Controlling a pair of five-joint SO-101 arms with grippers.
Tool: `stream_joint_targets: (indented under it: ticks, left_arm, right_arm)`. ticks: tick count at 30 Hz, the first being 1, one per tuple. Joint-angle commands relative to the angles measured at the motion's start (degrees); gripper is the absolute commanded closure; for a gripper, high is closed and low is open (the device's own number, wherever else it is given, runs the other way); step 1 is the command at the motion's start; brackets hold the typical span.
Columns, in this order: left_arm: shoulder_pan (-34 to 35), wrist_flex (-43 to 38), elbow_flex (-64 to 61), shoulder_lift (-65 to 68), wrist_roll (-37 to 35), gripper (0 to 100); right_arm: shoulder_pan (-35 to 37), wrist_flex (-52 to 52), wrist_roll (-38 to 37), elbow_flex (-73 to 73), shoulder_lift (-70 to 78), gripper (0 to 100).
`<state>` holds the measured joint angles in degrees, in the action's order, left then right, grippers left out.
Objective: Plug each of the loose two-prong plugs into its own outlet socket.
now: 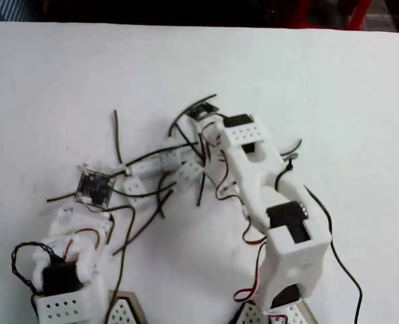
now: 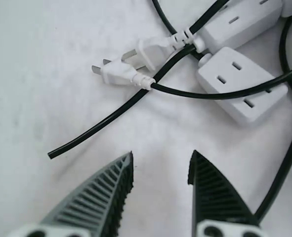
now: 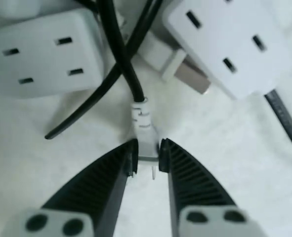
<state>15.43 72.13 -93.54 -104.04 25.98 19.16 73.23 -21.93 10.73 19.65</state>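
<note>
A: Right gripper: jaws clamped on 1 plug, near the outlet block, not touching it.
B: Prongs?
A: They point away from the block, back between the jaws. Likely trouble: the plug needs a half turn, and its cord crosses another beside the block. A snag could twist it loose.
B: Left gripper?
A: Jaws apart, holding nothing, over bare counter, apart from the block.
</note>
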Motion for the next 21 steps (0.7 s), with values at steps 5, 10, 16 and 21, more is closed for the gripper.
stream_joint_targets:
  ticks: [5,10,16,21]
  left_arm:
    - [0.5,0.0,2.1,-0.1,0.0,80]
    - [0.5,0.0,2.1,-0.1,0.0,80]
    - [0.5,0.1,2.1,-0.1,0.0,80]
    - [0.5,0.1,2.1,-0.1,0.0,80]
  right_arm:
    - [1.9,4.6,-0.4,-2.5,3.2,89.6]
    - [2.5,8.3,-0.4,-5.6,5.1,88.2]
    - [2.6,8.4,-0.4,-6.0,7.3,88.7]
    - [2.5,8.3,-0.4,-6.0,6.4,95.7]
